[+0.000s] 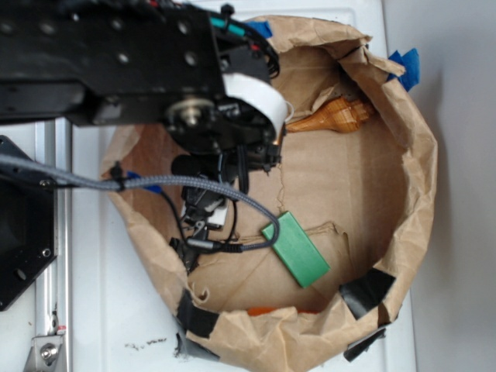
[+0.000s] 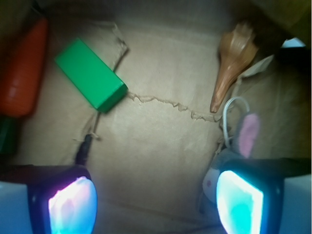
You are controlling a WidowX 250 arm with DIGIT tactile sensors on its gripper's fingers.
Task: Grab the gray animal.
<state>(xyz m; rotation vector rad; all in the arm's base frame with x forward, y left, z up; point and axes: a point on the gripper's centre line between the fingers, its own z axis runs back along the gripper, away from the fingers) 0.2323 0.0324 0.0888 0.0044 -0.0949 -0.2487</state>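
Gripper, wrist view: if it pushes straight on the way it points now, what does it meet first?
Probably bare brown paper. The gripper is open, and the gray animal sits by one finger, not between them, so that finger may clip it; depth is unclear.

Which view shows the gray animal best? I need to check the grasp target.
The wrist view: the gray animal shows its pink ear and white loop beside the right pad of the end effector. In the exterior view the arm hides it completely.

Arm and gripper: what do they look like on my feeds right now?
The arm is black, boxy metal with screw holes, a white band near the wrist and a gray braided cable alongside. The gripper has dark fingers with translucent pads glowing cyan and pink.
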